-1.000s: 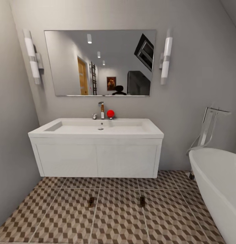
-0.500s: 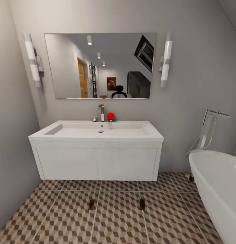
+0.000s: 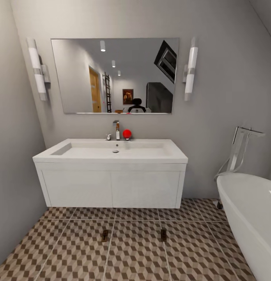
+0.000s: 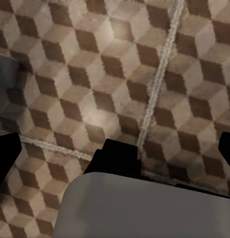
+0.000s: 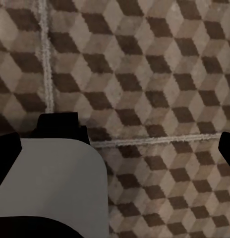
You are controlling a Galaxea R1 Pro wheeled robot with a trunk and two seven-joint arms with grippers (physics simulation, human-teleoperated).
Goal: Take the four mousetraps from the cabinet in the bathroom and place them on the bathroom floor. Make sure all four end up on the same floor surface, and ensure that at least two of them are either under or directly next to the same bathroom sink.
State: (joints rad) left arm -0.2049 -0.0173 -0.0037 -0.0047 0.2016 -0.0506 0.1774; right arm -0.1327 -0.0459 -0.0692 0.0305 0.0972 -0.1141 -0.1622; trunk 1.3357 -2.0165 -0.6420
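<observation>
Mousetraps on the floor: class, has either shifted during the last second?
No. Both mousetraps keep their places on the bathroom floor; the camera tilted.

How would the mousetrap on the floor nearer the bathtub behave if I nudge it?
That mousetrap looks flat and small on the tiled bathroom floor, so it would probably slide, not roll or tip. It likely weighs little. A grout line beside it might snag an edge. Its wire detail is too small to judge.
</observation>
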